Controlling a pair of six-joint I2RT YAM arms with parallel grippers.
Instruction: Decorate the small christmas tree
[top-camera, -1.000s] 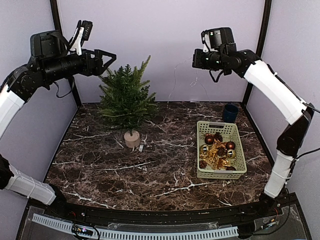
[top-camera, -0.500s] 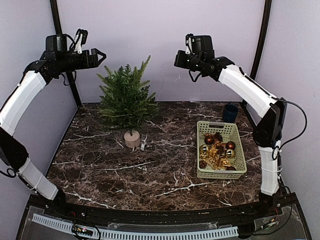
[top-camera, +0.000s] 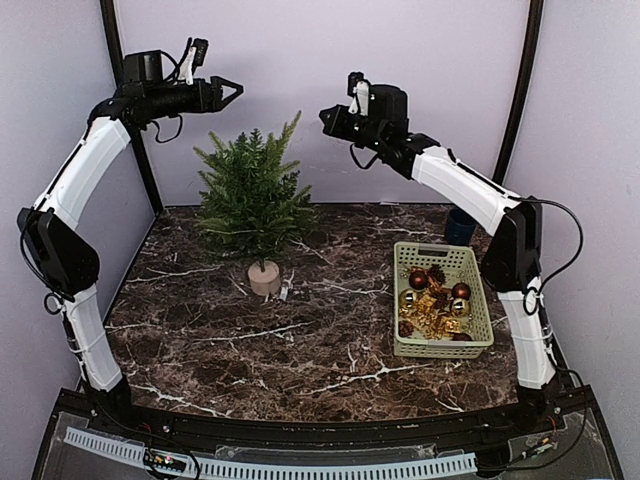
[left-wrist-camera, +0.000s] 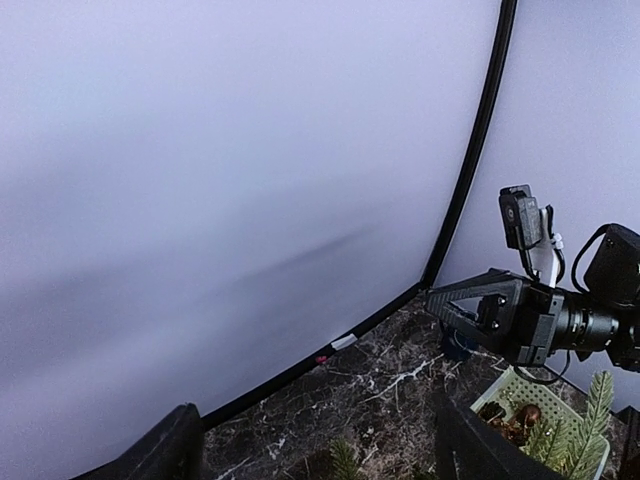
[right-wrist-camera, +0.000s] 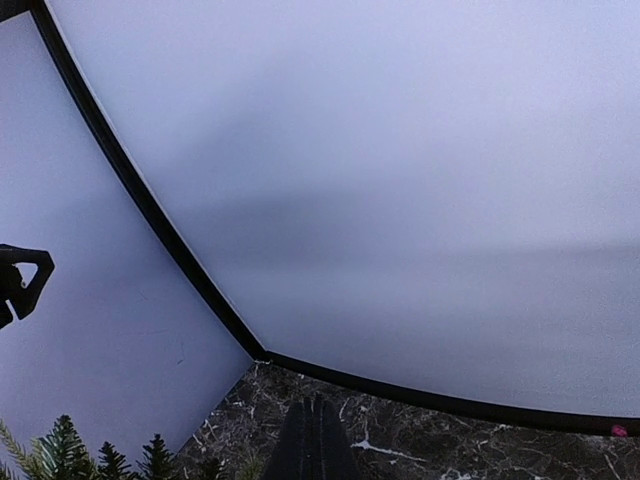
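Hovering high: left gripper (top-camera: 232, 92) spread wide and empty, right gripper (top-camera: 324, 118) clenched, nothing visible inside. Below and between both jaws, small christmas tree (top-camera: 255, 195). Could topple it by descending carelessly, fingers snagging springy branches.

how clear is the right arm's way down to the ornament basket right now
Probably clear, so likely yes: the right gripper hangs shut high above the table, and the basket sits open-topped on that arm's side with nothing over it.
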